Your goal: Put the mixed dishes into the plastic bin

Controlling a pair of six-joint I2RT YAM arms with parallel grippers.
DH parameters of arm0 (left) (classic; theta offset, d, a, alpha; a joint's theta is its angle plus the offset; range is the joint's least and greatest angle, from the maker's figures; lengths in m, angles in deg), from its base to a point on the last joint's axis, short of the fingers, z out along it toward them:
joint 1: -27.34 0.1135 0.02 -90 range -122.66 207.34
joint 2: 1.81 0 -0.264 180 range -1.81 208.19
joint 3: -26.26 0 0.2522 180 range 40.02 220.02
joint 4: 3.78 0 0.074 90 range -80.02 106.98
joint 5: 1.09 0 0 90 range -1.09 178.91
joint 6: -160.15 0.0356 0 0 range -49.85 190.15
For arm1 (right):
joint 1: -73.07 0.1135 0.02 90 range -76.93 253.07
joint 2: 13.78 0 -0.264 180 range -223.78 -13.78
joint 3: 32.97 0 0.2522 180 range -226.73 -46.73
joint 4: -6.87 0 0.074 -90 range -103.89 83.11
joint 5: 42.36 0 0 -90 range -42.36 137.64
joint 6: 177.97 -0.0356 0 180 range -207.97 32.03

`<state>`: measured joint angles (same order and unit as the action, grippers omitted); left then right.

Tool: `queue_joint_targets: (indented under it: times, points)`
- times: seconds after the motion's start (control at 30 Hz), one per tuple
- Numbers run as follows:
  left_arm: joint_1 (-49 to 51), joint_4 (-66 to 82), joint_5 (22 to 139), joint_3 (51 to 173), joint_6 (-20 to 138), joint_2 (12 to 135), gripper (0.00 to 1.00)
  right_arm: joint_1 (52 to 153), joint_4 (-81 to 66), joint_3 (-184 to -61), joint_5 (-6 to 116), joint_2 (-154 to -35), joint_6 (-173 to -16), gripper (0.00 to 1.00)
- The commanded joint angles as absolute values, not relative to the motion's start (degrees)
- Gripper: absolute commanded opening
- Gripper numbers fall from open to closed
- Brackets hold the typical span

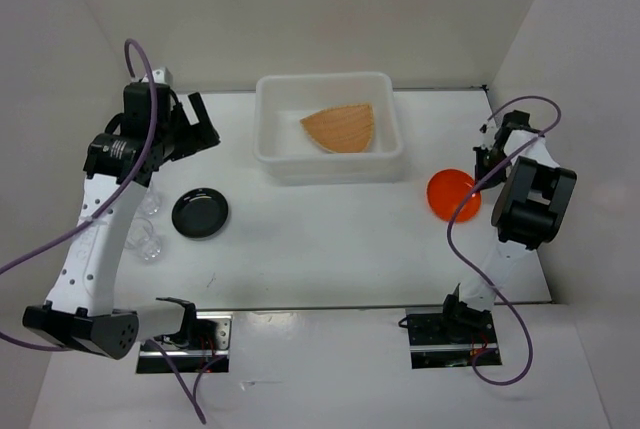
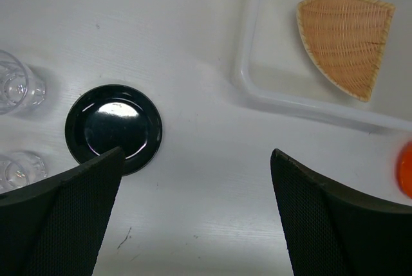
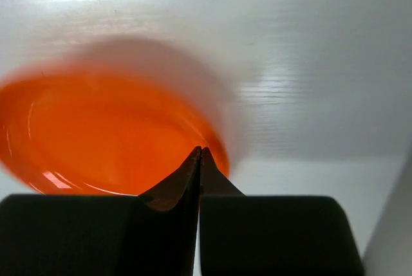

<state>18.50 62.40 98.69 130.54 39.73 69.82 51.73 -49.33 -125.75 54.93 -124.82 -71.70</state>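
The white plastic bin stands at the back centre, with the tan woven fan-shaped plate lying in it. The black plate sits on the table at the left, with two clear cups beside it. My left gripper is open and empty, raised left of the bin. In the left wrist view its gripper hovers over bare table with the black plate at its left finger. My right gripper is shut on the rim of the orange plate, right of the bin.
White walls close the table at the back and on both sides. The right arm stands close to the right wall. The bin's rim and the woven plate show in the left wrist view, with both cups at its left edge.
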Motion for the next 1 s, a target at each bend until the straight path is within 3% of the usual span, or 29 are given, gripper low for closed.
queue_joint_targets:
  times: [0.0, 0.13, 0.33, 0.37, 0.4, 0.43, 0.5, 0.53, 0.6, 0.97]
  points:
    - [19.1, 61.5, 99.3, 129.0, 39.1, 66.7, 1.0, 51.1, -53.0, -134.9, 55.6, -118.5, -71.6, 0.0]
    - [19.7, 60.3, 98.8, 126.3, 38.6, 65.4, 1.0, 51.1, -56.6, -138.1, 56.3, -119.2, -70.6, 0.0]
    - [20.2, 59.7, 98.1, 125.1, 38.1, 64.8, 1.0, 49.3, -54.6, -132.9, 56.3, -119.7, -70.0, 0.0]
    - [20.2, 59.7, 98.1, 125.1, 38.1, 64.8, 1.0, 48.8, -54.6, -131.6, 56.8, -120.5, -68.7, 0.08]
    - [20.2, 59.7, 98.1, 125.1, 38.1, 64.3, 1.0, 48.8, -54.6, -130.7, 56.8, -121.1, -68.7, 0.39]
    - [20.7, 59.7, 98.1, 124.5, 38.6, 64.3, 1.0, 47.9, -54.1, -129.7, 57.4, -121.1, -67.8, 0.55]
    - [20.7, 59.7, 97.6, 124.0, 38.6, 64.3, 1.0, 46.5, -53.1, -127.2, 58.6, -121.6, -65.7, 0.84]
    - [20.7, 59.7, 97.6, 123.1, 38.6, 63.7, 1.0, 46.5, -52.6, -125.8, 58.6, -122.3, -64.4, 0.89]
    - [21.4, 59.7, 97.1, 121.7, 38.6, 63.7, 1.0, 45.2, -52.6, -125.3, 60.7, -124.6, -63.0, 0.93]
    - [22.5, 61.9, 94.6, 122.0, 37.0, 64.2, 1.0, 42.0, -59.3, -131.8, 75.1, -139.7, -57.8, 0.9]
